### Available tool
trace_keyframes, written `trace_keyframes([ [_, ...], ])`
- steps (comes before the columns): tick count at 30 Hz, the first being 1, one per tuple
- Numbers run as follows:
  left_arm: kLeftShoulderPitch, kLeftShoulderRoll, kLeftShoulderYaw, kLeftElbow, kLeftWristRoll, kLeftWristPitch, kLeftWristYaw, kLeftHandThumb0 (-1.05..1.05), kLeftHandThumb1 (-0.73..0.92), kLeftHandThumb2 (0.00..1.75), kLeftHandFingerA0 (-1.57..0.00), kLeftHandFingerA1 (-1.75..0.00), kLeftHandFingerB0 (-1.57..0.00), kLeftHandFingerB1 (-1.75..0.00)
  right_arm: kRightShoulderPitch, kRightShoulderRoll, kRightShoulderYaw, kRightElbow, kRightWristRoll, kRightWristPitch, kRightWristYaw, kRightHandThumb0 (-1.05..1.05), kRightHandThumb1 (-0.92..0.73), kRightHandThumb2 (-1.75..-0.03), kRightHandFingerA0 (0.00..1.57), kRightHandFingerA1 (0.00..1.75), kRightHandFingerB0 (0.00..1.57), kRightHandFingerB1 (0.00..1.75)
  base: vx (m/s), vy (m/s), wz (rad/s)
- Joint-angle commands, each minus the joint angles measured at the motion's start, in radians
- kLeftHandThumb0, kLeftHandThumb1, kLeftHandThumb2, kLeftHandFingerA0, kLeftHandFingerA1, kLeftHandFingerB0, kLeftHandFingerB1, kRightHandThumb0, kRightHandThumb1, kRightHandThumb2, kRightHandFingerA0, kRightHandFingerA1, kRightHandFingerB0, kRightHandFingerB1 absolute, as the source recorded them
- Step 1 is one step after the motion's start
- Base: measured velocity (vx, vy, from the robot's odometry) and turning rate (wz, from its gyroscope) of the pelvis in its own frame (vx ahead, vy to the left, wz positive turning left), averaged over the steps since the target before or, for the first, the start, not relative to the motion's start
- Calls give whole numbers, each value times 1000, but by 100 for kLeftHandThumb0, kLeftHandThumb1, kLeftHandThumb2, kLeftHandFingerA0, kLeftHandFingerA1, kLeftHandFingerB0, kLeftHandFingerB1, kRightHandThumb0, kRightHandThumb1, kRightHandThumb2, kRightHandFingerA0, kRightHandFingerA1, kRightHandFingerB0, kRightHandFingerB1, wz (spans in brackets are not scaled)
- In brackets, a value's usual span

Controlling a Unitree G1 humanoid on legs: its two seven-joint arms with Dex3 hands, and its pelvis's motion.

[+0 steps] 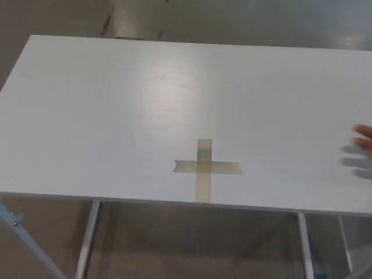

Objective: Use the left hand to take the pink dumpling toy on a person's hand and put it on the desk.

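Observation:
A white desk (pixel 116 116) fills the head view. At the right edge of the picture, a person's fingertips (pixel 364 138) reach in just above the desk, casting a shadow under them. No pink dumpling toy shows in this frame. Neither of my hands appears.
A cross of tan tape (pixel 205 167) is stuck on the desk near its front edge. Metal desk legs (pixel 87 238) show below the front edge, over a brownish floor (pixel 192 241).

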Motion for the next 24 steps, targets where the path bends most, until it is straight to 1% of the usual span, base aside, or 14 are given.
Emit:
trace_keyframes([
  [1,0,1,3,34,-19,-32,-9,-26,60,58,-68,-44,-48,-38,4,-5,-9,28,7,-18,-34,-16,-66,-59,79,51,54,43,0,0,0],
  [19,-5,-1,2,47,-31,-46,-15,-25,59,58,-69,-45,-48,-38,-1,-4,-17,35,8,-19,-37,-15,-65,-59,79,51,54,42,0,0,0],
  [24,-8,3,-3,47,-31,-45,-20,-26,59,58,-69,-45,-48,-38,-3,-5,-14,37,5,-16,-36,-15,-66,-60,77,50,55,43,0,0,0],
])
